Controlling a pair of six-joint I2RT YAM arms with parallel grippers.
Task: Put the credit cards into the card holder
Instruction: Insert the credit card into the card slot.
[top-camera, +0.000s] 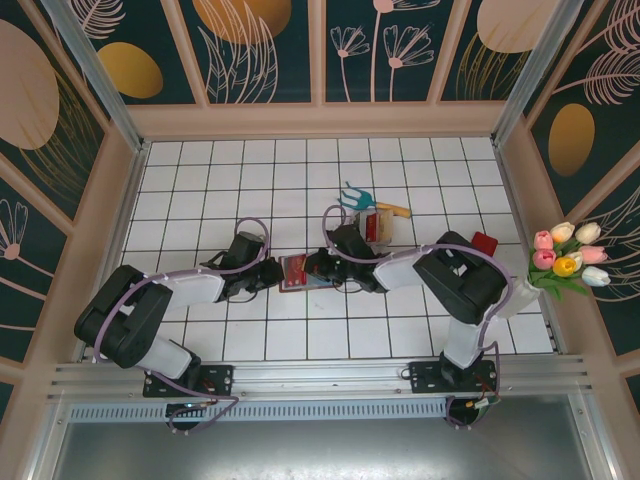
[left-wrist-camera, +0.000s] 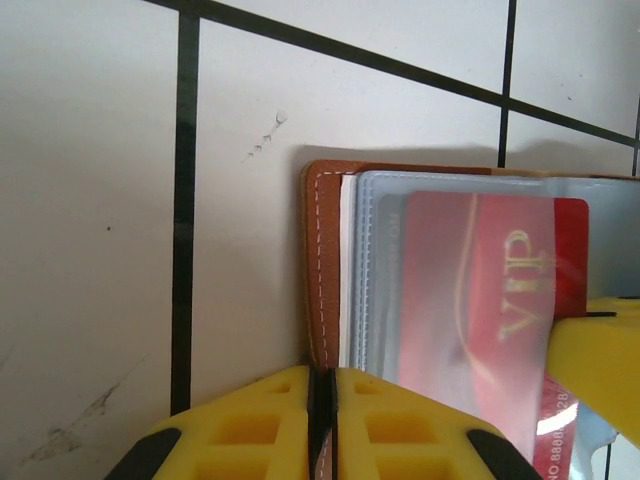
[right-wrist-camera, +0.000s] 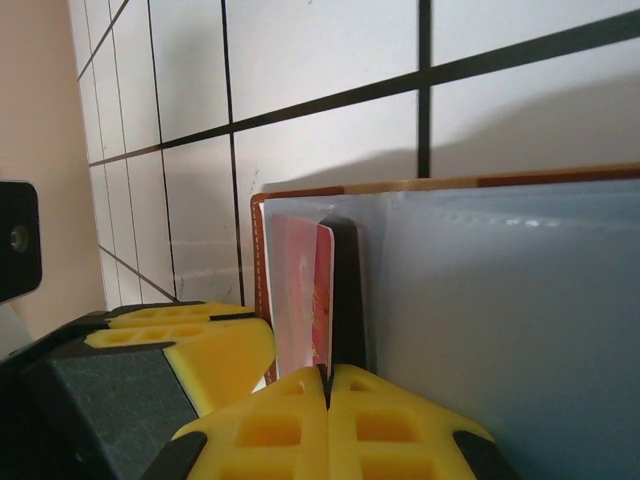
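The card holder (top-camera: 293, 272) lies open on the white tiles between my two grippers. In the left wrist view my left gripper (left-wrist-camera: 322, 375) is shut on its brown stitched leather edge (left-wrist-camera: 322, 250). A red credit card (left-wrist-camera: 470, 290) with gold lettering sits partly inside a clear sleeve. My right gripper (right-wrist-camera: 327, 372) is shut on the near edge of this red card (right-wrist-camera: 305, 290), which stands in the sleeve beside the holder's brown rim (right-wrist-camera: 258, 260). From above, the left gripper (top-camera: 268, 275) and right gripper (top-camera: 315, 268) meet at the holder.
A blue-headed garden fork (top-camera: 355, 197) and a small clear box (top-camera: 377, 226) lie just behind the right arm. A small red object (top-camera: 485, 242) rests at the right. A bunch of tulips (top-camera: 565, 258) stands at the right wall.
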